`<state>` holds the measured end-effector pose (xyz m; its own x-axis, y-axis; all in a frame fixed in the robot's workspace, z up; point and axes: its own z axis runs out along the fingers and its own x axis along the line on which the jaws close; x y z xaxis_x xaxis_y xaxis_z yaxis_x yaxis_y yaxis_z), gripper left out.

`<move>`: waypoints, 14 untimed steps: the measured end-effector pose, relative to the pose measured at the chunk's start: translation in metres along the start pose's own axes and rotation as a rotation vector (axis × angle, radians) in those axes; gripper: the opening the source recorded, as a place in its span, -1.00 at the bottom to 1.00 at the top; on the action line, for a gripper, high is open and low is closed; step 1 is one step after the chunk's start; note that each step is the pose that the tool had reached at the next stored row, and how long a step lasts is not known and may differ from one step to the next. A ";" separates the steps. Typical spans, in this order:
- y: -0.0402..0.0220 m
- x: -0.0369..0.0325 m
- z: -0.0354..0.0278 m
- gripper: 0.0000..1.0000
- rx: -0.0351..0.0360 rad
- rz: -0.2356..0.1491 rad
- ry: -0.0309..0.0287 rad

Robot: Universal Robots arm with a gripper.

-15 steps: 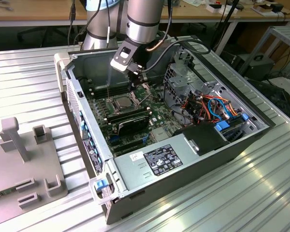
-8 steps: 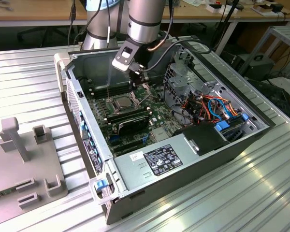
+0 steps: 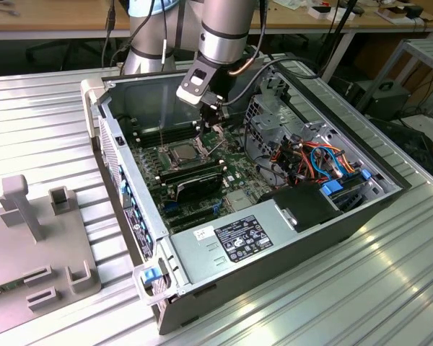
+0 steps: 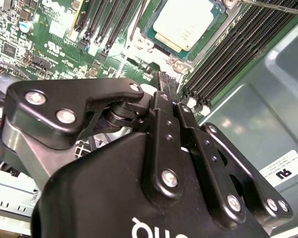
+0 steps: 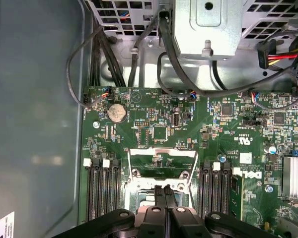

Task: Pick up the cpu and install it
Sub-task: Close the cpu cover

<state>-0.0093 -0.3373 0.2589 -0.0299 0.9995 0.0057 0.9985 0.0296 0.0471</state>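
The cpu (image 3: 182, 153) is a square silver chip lying flat in the socket on the green motherboard (image 3: 234, 169) inside the open computer case. It also appears in the second wrist view as the cpu (image 4: 185, 22), seated in its frame beyond my fingertips. My gripper (image 3: 210, 122) hangs just above the board, a little toward the case's back wall from the socket. Its black fingers (image 5: 165, 194) are pressed together with nothing between them. The socket's metal load plate (image 5: 162, 161) stands swung open.
Memory slots (image 5: 102, 191) flank the socket on both sides. A drive cage (image 3: 274, 108) with bundled cables (image 3: 314, 158) fills the exterior view's right of the case, and a power supply (image 3: 238, 241) sits at the near end. A grey fixture (image 3: 36, 238) stands outside on the ribbed table.
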 end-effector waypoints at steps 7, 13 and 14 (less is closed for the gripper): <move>0.0003 0.0000 -0.0031 -0.79 0.0000 0.000 0.0001; 0.0003 0.0000 -0.0035 -0.79 0.0000 0.000 0.0000; 0.0005 0.0000 -0.0036 -0.79 0.0000 0.000 0.0001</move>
<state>-0.0090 -0.3373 0.2624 -0.0300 0.9995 0.0057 0.9984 0.0297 0.0471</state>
